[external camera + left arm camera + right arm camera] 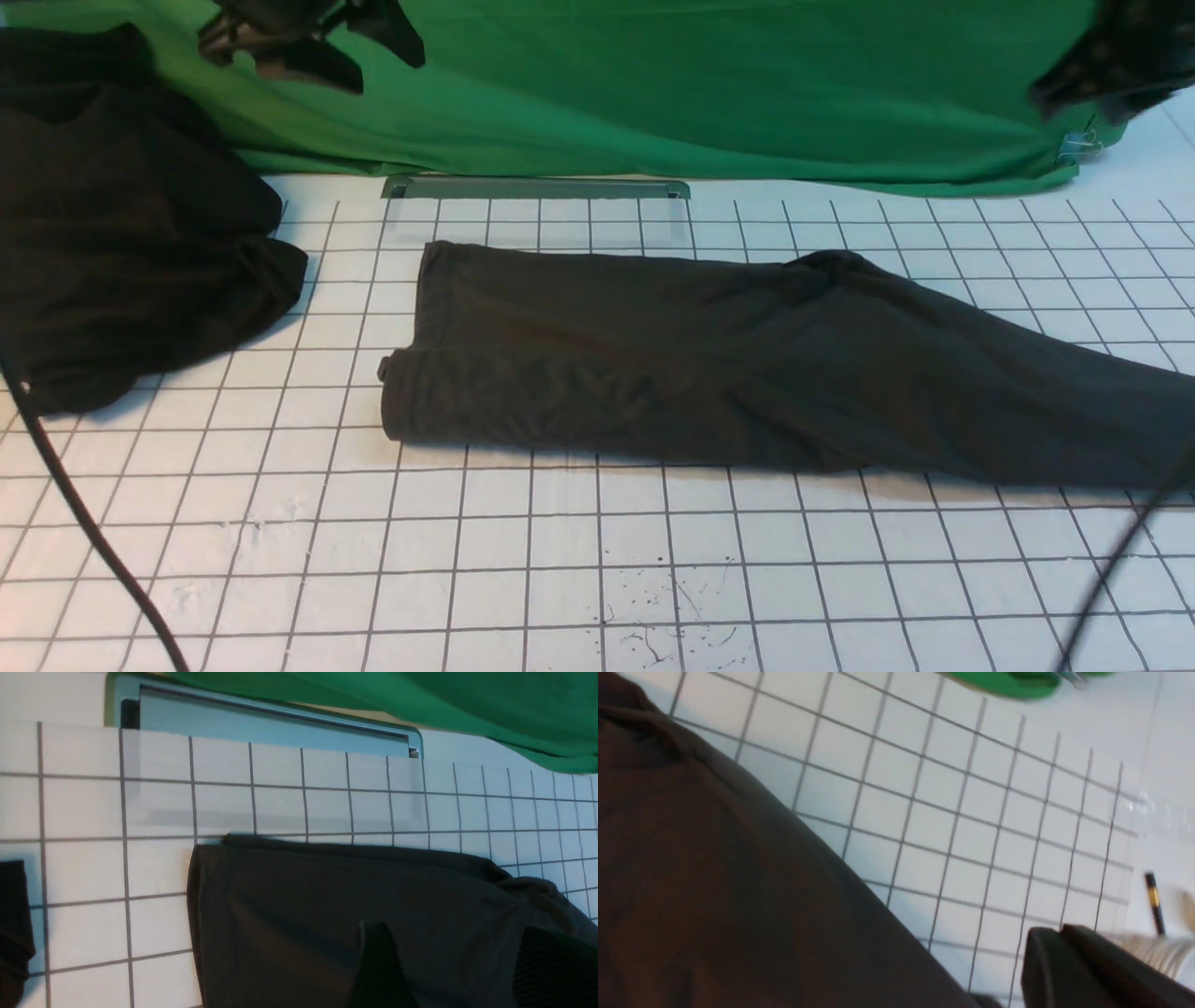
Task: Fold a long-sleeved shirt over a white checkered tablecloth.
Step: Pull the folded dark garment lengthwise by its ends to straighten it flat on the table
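Note:
The long-sleeved shirt [747, 364] is dark charcoal and lies folded into a long band across the white checkered tablecloth [523, 560], its right end running out of the front view. My left gripper [280, 51] hangs high at the back left. In the left wrist view its fingers [378, 961] stand apart above the shirt [327, 914] with nothing between them. My right gripper [1106, 65] hangs high at the back right. The right wrist view shows its fingertips [1059, 938] pressed together and empty, over bare tablecloth [952, 812] beside the shirt's edge [714, 882].
A deeper-black cloth mass [121, 215] lies heaped at the left. Green fabric [700, 84] drapes along the back, with a green-rimmed flat panel [537, 188] below it, partly under the tablecloth. Dark cables [84, 523] cross the front corners. A black-and-gold pen [1154, 903] lies beyond the cloth's edge.

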Motion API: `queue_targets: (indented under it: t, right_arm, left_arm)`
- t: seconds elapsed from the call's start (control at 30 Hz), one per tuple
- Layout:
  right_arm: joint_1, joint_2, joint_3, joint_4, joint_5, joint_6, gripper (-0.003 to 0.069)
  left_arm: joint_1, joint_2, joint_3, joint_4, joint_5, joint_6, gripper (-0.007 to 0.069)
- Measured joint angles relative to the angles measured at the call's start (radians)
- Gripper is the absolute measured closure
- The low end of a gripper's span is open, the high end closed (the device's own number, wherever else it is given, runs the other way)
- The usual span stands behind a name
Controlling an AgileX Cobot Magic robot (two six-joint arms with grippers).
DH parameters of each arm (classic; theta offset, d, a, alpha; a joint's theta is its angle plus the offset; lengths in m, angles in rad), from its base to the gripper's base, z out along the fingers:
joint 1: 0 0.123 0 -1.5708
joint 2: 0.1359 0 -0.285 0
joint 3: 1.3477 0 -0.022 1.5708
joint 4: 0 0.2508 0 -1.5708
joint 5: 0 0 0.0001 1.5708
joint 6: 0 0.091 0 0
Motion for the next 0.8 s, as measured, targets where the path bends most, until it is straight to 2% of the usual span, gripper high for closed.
queue_targets:
  t: [0.1,0.13,0.23,0.27,0.3,0.33,0.37,0.4,0.43,0.47,0.6,0.8]
  right_arm:
    - [-0.111,-0.124,0.125,0.096,0.006,-0.002,0.0656]
    - [-0.12,-0.132,0.135,0.107,0.006,-0.002,0.0655]
    - [-0.284,-0.222,0.3,0.184,0.0,-0.016,0.06]
    - [-0.354,-0.236,0.379,0.231,-0.023,-0.032,0.0545]
    - [-0.364,-0.236,0.379,0.231,-0.023,-0.032,0.0536]
    - [-0.439,-0.23,0.46,0.298,-0.071,-0.05,0.0436]
    - [-0.456,-0.228,0.468,0.306,-0.076,-0.052,0.0424]
    - [-0.517,-0.203,0.531,0.381,-0.119,-0.071,0.0314]
    - [-0.546,-0.188,0.552,0.408,-0.135,-0.082,0.0272]
    - [-0.568,-0.167,0.572,0.434,-0.154,-0.091,0.0228]
    - [-0.598,-0.083,0.592,0.467,-0.197,-0.118,0.016]
    - [-0.599,0.053,0.592,0.488,-0.288,-0.15,0.0146]
  left_arm:
    - [0.0,-0.001,-0.009,0.001,0.008,0.009,0.0384]
    - [0.0,-0.001,-0.009,0.001,0.009,0.01,0.0391]
    - [0.0,-0.001,-0.004,0.001,0.013,0.02,0.0508]
    - [0.0,0.0,-0.004,0.001,0.014,0.024,0.0538]
    - [0.0,0.0,-0.004,0.001,0.014,0.025,0.0546]
    - [0.0,0.001,-0.003,0.001,0.014,0.033,0.0571]
    - [0.0,0.001,-0.003,0.001,0.014,0.035,0.0574]
    - [0.0,0.003,-0.003,0.001,0.014,0.04,0.0587]
    - [0.0,0.004,-0.003,0.001,0.014,0.041,0.059]
    - [0.0,0.004,-0.003,0.001,0.014,0.041,0.0592]
    - [0.0,0.004,-0.003,0.001,0.014,0.043,0.0593]
    - [0.0,0.004,-0.003,0.001,0.014,0.048,0.0593]
